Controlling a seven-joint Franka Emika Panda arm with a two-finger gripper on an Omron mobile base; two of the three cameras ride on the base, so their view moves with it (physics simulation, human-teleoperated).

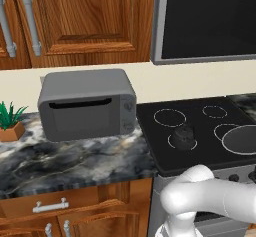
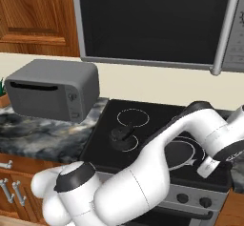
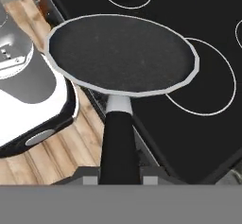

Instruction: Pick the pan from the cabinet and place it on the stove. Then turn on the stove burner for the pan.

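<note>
In the hand view my gripper is shut on the long black handle of the pan. The round dark pan with its grey rim is tilted. It lies over the front of the black glass stove, its near side jutting past the stove's front edge above the wooden floor. Its right side overlaps the stove burner, the big white ring. From the base, the pan shows partly behind my arm, and at the right edge. The cabinet hangs upper left, doors shut.
A small dark pot stands on a front-left ring. A grey toaster oven sits on the marble counter left of the stove, and a potted plant further left. A microwave hangs above. Dark knobs line the stove front.
</note>
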